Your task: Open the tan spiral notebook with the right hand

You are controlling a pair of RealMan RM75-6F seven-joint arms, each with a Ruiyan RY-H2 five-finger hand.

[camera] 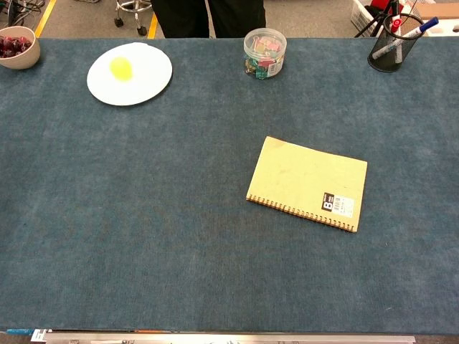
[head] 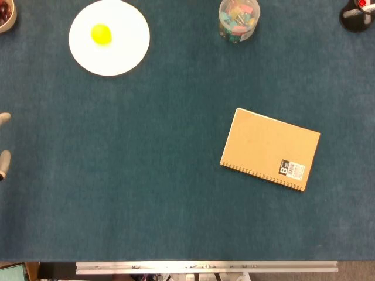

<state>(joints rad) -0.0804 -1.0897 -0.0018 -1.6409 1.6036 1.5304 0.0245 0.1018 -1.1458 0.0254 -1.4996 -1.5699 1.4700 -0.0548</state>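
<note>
The tan spiral notebook (head: 270, 148) lies closed and flat on the blue table cloth, right of centre, its spiral binding along the near edge and a small label at its near right corner. The chest view shows the same notebook (camera: 307, 183), slightly rotated. At the left edge of the head view only a few pale fingertips of my left hand (head: 4, 140) show, too little to tell how the hand stands. They are far from the notebook. My right hand appears in neither view.
A white plate (head: 126, 52) with a yellow ball (head: 101, 34) sits at the back left. A clear jar of clips (head: 238, 19) stands behind the notebook. A black mesh pen holder (camera: 393, 44) is at the back right, a bowl (camera: 18, 46) at the back left.
</note>
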